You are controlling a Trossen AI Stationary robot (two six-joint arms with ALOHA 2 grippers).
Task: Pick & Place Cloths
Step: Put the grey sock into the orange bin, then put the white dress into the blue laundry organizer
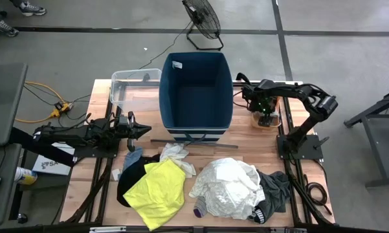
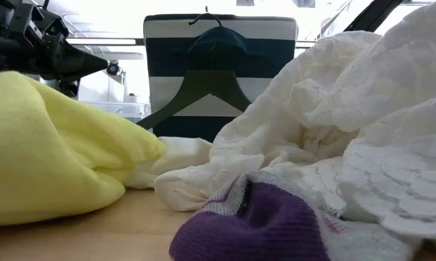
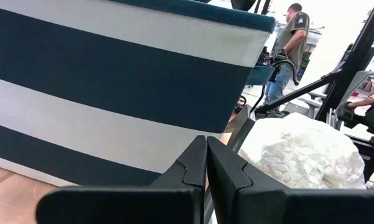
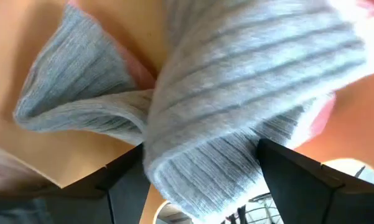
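My right gripper (image 1: pixel 265 114) points down into the small orange tub (image 1: pixel 272 122) at the table's far right and is part open about a grey ribbed sock (image 4: pixel 236 93). My left gripper (image 1: pixel 141 127) is shut on nothing and hovers left of the dark-blue bin (image 1: pixel 195 90), pointing at its striped wall (image 3: pixel 112 93). Along the near edge lie the neon-yellow shirt (image 1: pixel 156 191), black clothes (image 1: pixel 131 176), a small white piece (image 1: pixel 175 154), a blue piece (image 1: pixel 132 158), the large white garment (image 1: pixel 226 186) and dark-grey clothes (image 1: pixel 279 189). My right gripper has the grey sock's bunched ribbed part (image 4: pixel 199 168) between its two open fingers (image 4: pixel 127 183), coming from above. The folded sock spreads beyond the fingertips against the tub's orange inside (image 4: pixel 25 56). Whether it is lifted off the tub's floor I cannot tell.
A clear plastic tub (image 1: pixel 131 89) stands left of the bin at the far edge. A dark hanger (image 1: pixel 194 144) lies in front of the bin. A purple-toed sock (image 2: pixel 254 225) lies at the near edge by the white garment. People stand in the room beyond.
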